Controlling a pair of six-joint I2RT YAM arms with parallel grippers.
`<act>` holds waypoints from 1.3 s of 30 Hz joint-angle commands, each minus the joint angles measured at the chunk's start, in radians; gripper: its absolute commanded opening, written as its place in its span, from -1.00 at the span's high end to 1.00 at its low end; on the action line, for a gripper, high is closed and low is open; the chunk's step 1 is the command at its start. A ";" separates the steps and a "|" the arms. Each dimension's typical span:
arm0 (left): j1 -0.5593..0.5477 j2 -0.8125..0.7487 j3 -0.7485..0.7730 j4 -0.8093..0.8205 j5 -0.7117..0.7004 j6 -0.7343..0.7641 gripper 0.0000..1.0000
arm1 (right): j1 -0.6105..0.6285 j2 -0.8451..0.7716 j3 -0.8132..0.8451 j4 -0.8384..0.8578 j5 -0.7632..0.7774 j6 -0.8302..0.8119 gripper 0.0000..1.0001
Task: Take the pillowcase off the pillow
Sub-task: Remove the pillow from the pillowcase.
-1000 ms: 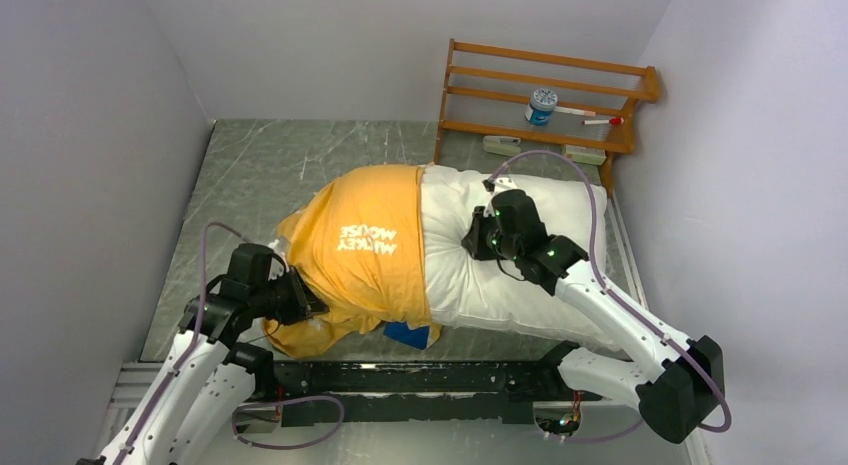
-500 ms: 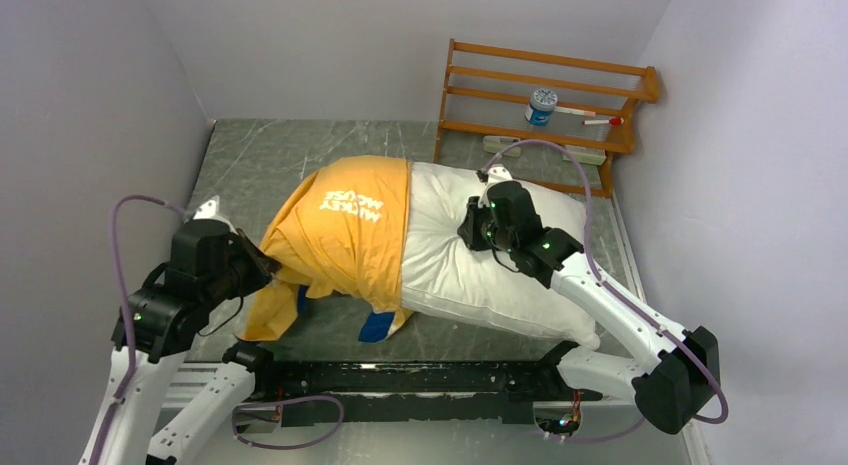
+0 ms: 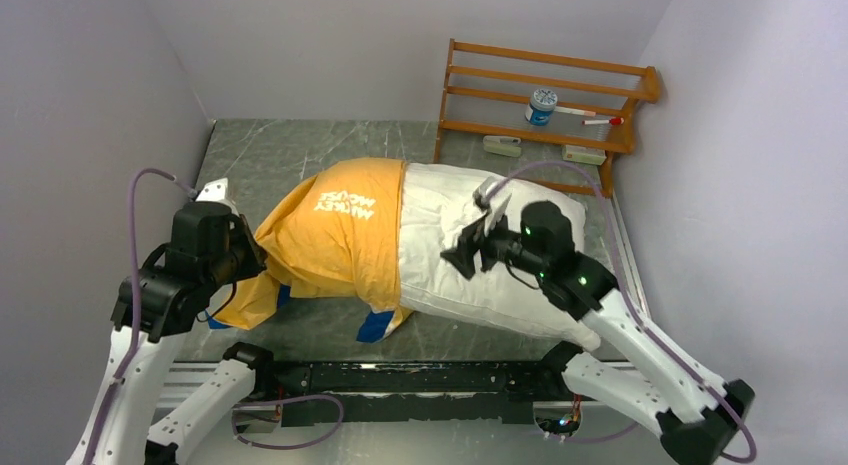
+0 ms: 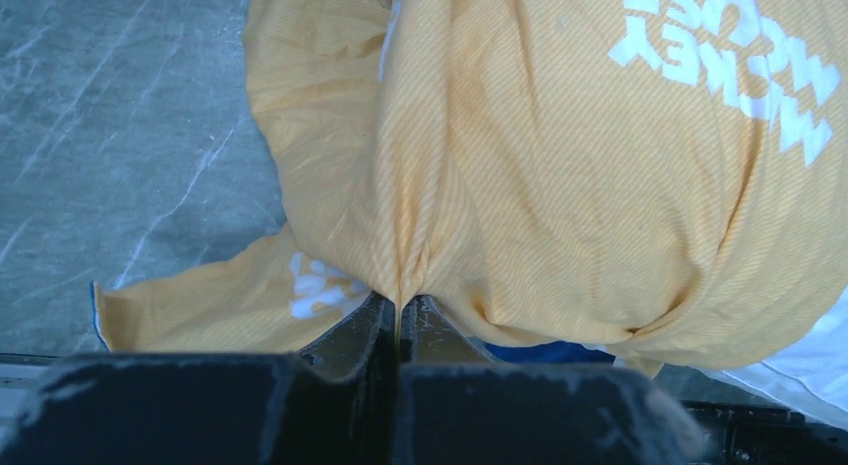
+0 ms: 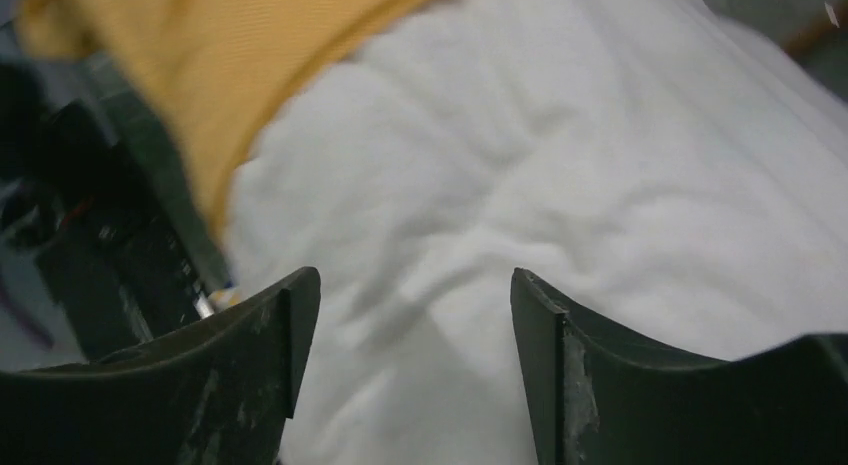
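The orange-yellow pillowcase [image 3: 340, 230] with white lettering still covers the left half of the plump white pillow [image 3: 450, 255]; a blue corner of it [image 3: 375, 327] hangs near the front. My left gripper [image 3: 258, 255] is shut on a pinched fold at the pillowcase's left end, and the left wrist view shows the cloth [image 4: 560, 185] gathered into the closed jaws of that gripper [image 4: 400, 307]. My right gripper [image 3: 472, 243] hovers open over the bare white part of the pillow [image 5: 560, 185]; in the right wrist view its jaws [image 5: 415, 285] stand wide apart with nothing between them.
A wooden rack [image 3: 545, 95] stands at the back right with a white-blue jar [image 3: 541, 105] and small items on it. Grey walls close in on both sides. The black base rail [image 3: 400, 377] runs along the near table edge.
The right gripper let go of the pillow, opened and rose. The left arm lifted and pulled the pillowcase leftward, the white pillow shifting along with it.
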 commanded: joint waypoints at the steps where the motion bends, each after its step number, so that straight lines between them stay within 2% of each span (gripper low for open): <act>1: 0.010 0.027 0.058 0.095 -0.042 0.051 0.91 | 0.143 -0.134 -0.098 0.097 -0.162 -0.319 -0.56; 4: 0.010 0.034 0.052 0.095 -0.065 0.048 0.91 | 0.293 -0.109 -0.105 0.012 -0.071 -0.464 -0.60; 7: 0.010 0.018 0.030 0.113 -0.050 0.041 0.91 | 0.428 -0.053 -0.129 -0.010 0.135 -0.502 -0.61; 9: 0.010 0.016 0.014 0.122 -0.036 0.040 0.90 | 0.548 -0.016 -0.158 -0.005 0.320 -0.545 -0.63; 11: 0.010 0.023 0.014 0.118 -0.026 0.043 0.90 | 0.635 0.022 -0.212 0.061 0.576 -0.577 -0.66; 15: 0.010 0.030 0.009 0.115 -0.016 0.049 0.91 | 0.675 0.123 -0.312 0.282 1.004 -0.628 -0.68; 16: 0.010 0.030 0.008 0.114 -0.017 0.048 0.91 | 0.675 0.145 -0.323 0.338 1.066 -0.636 -0.66; 17: 0.010 0.031 0.008 0.114 -0.019 0.049 0.90 | 0.674 0.159 -0.327 0.367 1.110 -0.638 -0.53; 18: 0.010 0.030 0.009 0.112 -0.022 0.050 0.90 | 0.672 0.167 -0.324 0.412 1.151 -0.631 -0.28; 21: 0.010 0.034 0.008 0.109 -0.044 0.054 0.91 | 0.668 0.127 -0.295 0.435 1.165 -0.588 0.77; 22: 0.010 0.037 0.007 0.110 -0.051 0.054 0.91 | 0.666 0.102 -0.287 0.430 1.153 -0.578 1.00; 26: 0.010 0.063 0.029 0.100 -0.105 0.076 0.91 | 0.633 -0.014 -0.278 0.427 1.150 -0.547 1.00; 30: 0.010 0.111 0.049 0.074 -0.210 0.082 0.90 | 0.530 -0.106 -0.245 0.279 1.093 -0.457 1.00; 35: 0.010 0.145 0.055 0.081 -0.284 0.109 0.91 | 0.437 -0.112 -0.195 0.083 0.980 -0.362 1.00; 39: 0.010 0.188 0.091 0.069 -0.353 0.137 0.90 | 0.436 -0.127 -0.215 0.073 0.950 -0.348 1.00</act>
